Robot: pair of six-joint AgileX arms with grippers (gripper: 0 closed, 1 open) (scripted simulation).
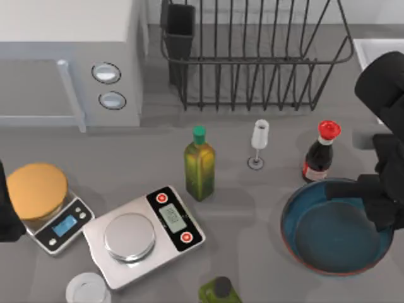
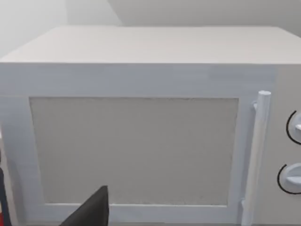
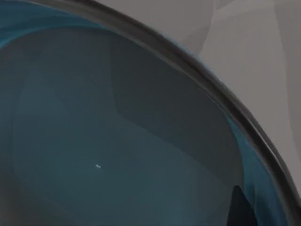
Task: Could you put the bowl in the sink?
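The bowl (image 1: 328, 237) sits on the grey table (image 1: 265, 196); right end effector (image 1: 379, 205) above its rim, grip unclear.

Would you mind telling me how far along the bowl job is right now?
Nothing looks finished: the bowl sits on the table at the right, short of the sink at the far right edge. In hand: the right gripper is down at the bowl's right rim, with the blue inside close in its wrist view. The left arm is parked at the left edge. Left: grip, lift, carry to the sink.
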